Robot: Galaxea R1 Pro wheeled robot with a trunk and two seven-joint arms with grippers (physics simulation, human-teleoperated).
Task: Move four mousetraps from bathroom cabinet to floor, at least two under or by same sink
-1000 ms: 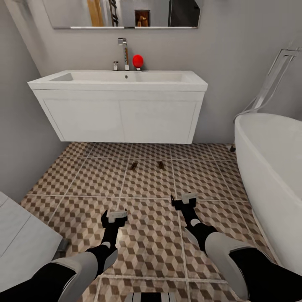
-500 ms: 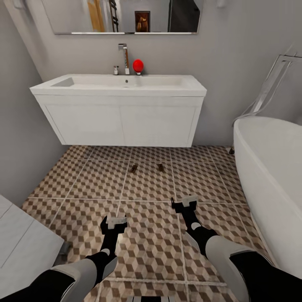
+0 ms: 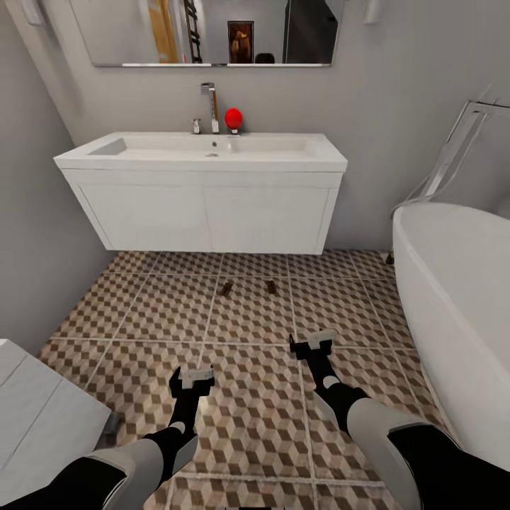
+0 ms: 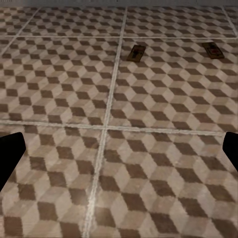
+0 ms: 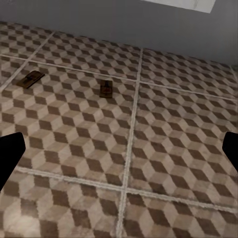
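— On the floor [image 3: 142, 312], what lies there?

— Two mousetraps. Left trap [image 3: 227, 289] and right trap [image 3: 271, 287] are small flat brown boards lying side by side but apart on cube-patterned tiles of brown, beige and white, just in front of the white sink unit [image 3: 205, 212] hung on the wall. From the left wrist, each board shows a red mark and dark metal parts.

— Where are the grippers?

— Both hang low over the tiles, well short of the traps. The left gripper [image 3: 192, 375] and right gripper [image 3: 312, 343] each have their fingers spread wide, with nothing between them. Black fingertips [image 4: 10, 156] sit at the frame edges in each wrist view.

— Anything else nearby?

— A white bathtub [image 3: 453, 297] stands at the right. A red ball-like object [image 3: 233, 118] sits beside the tap [image 3: 210, 106], below a mirror [image 3: 205, 32].
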